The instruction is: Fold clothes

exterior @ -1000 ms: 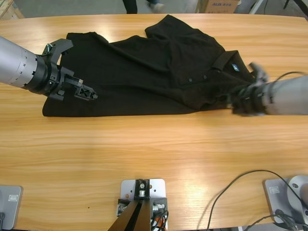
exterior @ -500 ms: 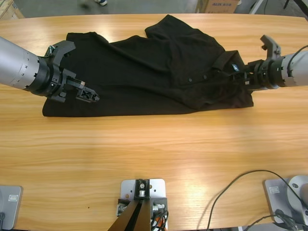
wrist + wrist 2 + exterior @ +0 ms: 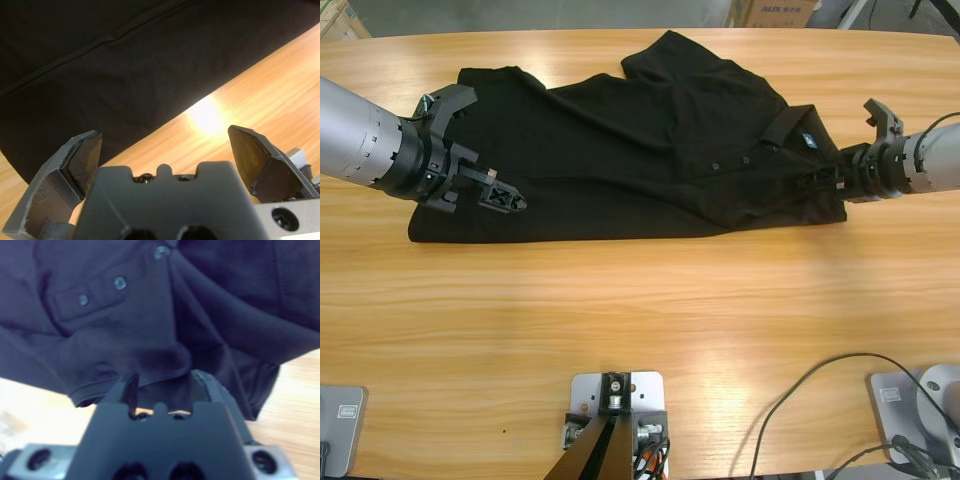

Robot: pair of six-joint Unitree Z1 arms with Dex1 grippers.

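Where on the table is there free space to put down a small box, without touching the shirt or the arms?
The broad strip of bare table between the polo shirt hem and the near edge is free. A narrow strip lies behind the shirt. It is crowded at the shirt's ends: the left tool over the hem end, the right tool at the collar end.

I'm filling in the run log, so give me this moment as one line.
black knit polo shirt: flat on wooden table | left gripper: open at hem | right gripper: shut on collar-end fabric

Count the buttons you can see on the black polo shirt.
3, in a row on the black polo shirt placket: two side by side, one nearer the collar. Folds may hide more.
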